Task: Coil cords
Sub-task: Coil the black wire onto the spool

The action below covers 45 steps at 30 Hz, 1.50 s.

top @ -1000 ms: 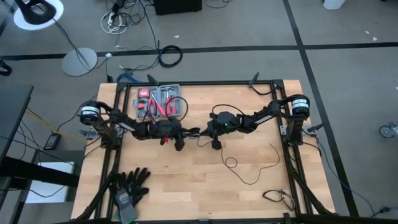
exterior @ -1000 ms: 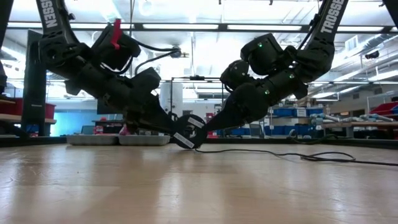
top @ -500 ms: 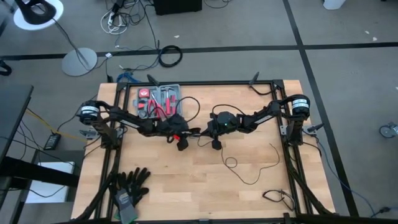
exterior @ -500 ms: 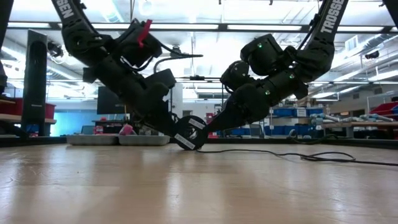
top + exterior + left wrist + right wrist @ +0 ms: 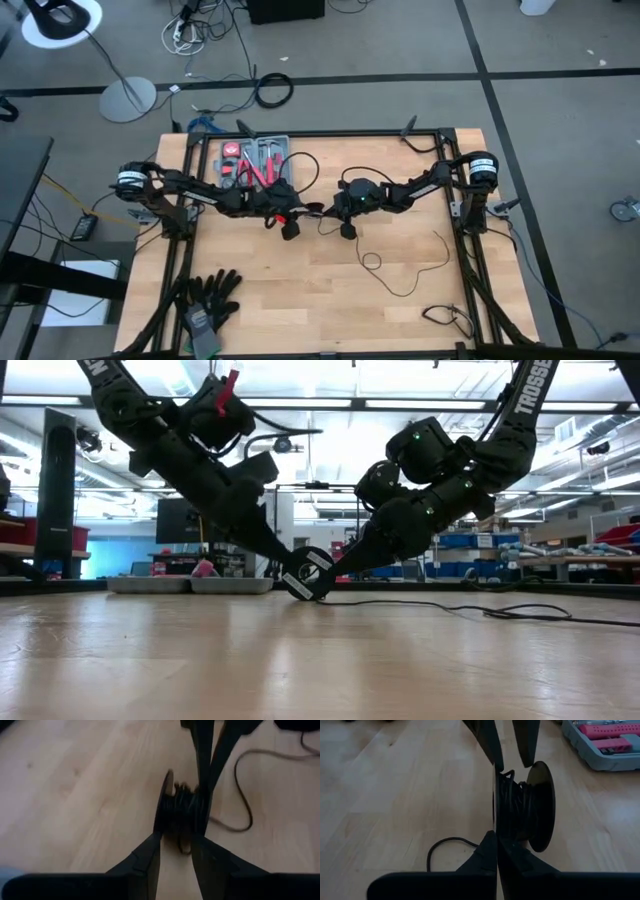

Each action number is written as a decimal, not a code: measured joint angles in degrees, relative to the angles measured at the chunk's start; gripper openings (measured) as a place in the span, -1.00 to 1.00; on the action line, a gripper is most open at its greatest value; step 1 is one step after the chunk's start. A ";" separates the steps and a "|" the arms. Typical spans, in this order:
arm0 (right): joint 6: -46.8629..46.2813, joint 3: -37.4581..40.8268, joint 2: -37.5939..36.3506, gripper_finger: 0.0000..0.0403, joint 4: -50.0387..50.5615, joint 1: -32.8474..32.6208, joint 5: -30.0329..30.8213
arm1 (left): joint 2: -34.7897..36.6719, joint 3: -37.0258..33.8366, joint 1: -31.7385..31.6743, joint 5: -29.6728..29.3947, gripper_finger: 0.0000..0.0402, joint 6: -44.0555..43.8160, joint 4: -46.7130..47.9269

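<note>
A small black spool (image 5: 308, 573) with thin black cord wound between its two round discs stands tilted at mid-table, its lower rim at the tabletop. My left gripper (image 5: 177, 837) comes at it from the table's left and is shut on it. My right gripper (image 5: 496, 837) comes from the right, fingers shut, tips at the spool (image 5: 525, 805). The rest of the cord (image 5: 410, 270) trails off the spool and lies in loose curves on the wood toward the right near corner. My left gripper pinches the spool across its two discs (image 5: 167, 827), one finger outside each, near the rim. The fingers slant down from the table's left. The spool stays tilted, its lower rim (image 5: 310, 596) at the table. My right gripper has its shut fingertips (image 5: 495, 845) against the rim of one disc (image 5: 495, 822), slanting down from the table's right. Whether a strand of cord lies between them I cannot tell.
A grey case of pink tools (image 5: 255, 165) sits at the far left, just behind my left arm. Black gloves (image 5: 210, 300) lie at the near left corner, a small bundle of wire (image 5: 445, 318) at the near right. Bare wood spreads in front of the spool.
My left arm has lifted its wrist and rolled it, so the gripper now slants more steeply down onto the spool. Its fingers have stayed on the spool, which keeps its place at the table.
</note>
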<state>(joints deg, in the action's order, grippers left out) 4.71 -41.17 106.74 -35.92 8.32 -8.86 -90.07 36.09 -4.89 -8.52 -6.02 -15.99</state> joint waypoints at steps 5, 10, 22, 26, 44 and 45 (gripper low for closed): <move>0.00 0.00 0.00 -1.00 0.11 0.00 -0.20 | -0.08 0.28 -0.44 0.22 -0.45 1.08 -1.88; 0.00 0.00 0.00 -1.00 0.08 0.00 -0.20 | -0.08 1.56 -1.97 2.61 -0.45 2.91 -1.81; 0.00 0.00 0.00 -1.00 0.05 0.00 -0.20 | -0.25 2.15 -5.15 7.43 -0.57 4.53 -0.36; 0.00 0.00 0.00 -1.00 0.05 -0.02 -0.22 | -0.25 2.15 -5.62 8.94 -0.57 5.61 -0.48; 1.87 0.02 0.02 -1.00 -0.17 -0.88 -0.46 | -4.05 2.04 -5.66 12.72 -0.58 3.98 -3.75; 1.81 0.02 0.02 -1.00 -0.17 -0.86 -0.46 | -4.05 2.07 -5.66 12.73 -0.58 3.93 -3.77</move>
<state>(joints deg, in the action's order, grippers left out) 6.52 -41.15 106.76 -36.10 7.46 -9.32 -94.13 38.16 -10.55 4.22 -2.09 -19.76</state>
